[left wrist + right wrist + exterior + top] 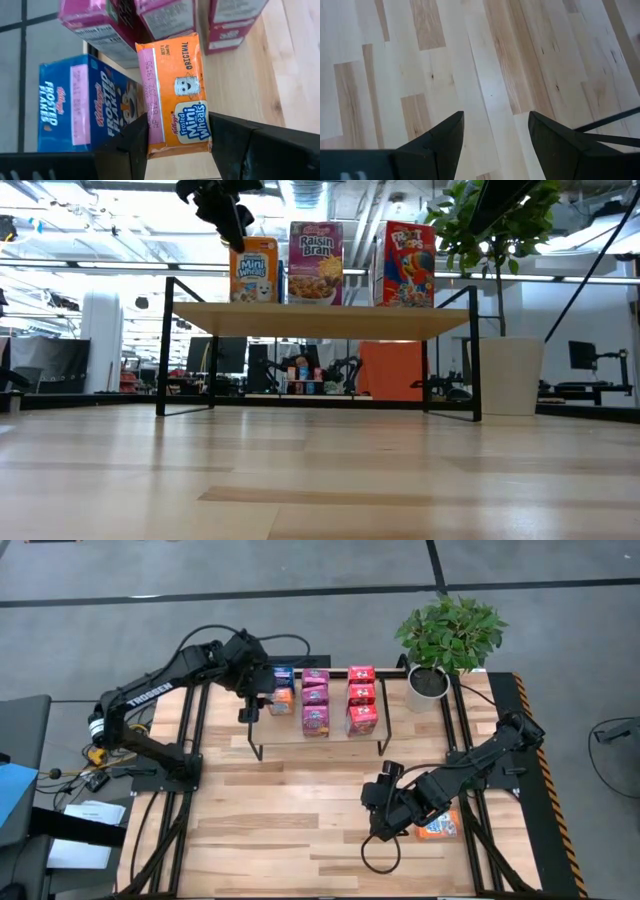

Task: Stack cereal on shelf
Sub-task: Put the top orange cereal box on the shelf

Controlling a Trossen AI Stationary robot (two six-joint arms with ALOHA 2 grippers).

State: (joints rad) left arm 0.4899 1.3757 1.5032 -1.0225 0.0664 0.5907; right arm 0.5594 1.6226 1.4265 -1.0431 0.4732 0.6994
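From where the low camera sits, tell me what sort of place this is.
Likely a robotics lab or workshop: exposed ceiling ducts, workbenches with equipment behind the shelf, and a bare concrete floor around the table.

A low black-tube shelf (318, 322) with a light wooden board stands across the middle of the wooden table (320, 480), and three cereal boxes stand upright on it in a row: an orange Mini Wheats box (254, 272), a magenta Raisin Bran box (316, 263) and a red box (404, 264). The left gripper (232, 225) comes down from above onto the top of the orange box. Just beside the shelf's right end stands a white pot (510, 375) holding a leafy green plant (490, 225).
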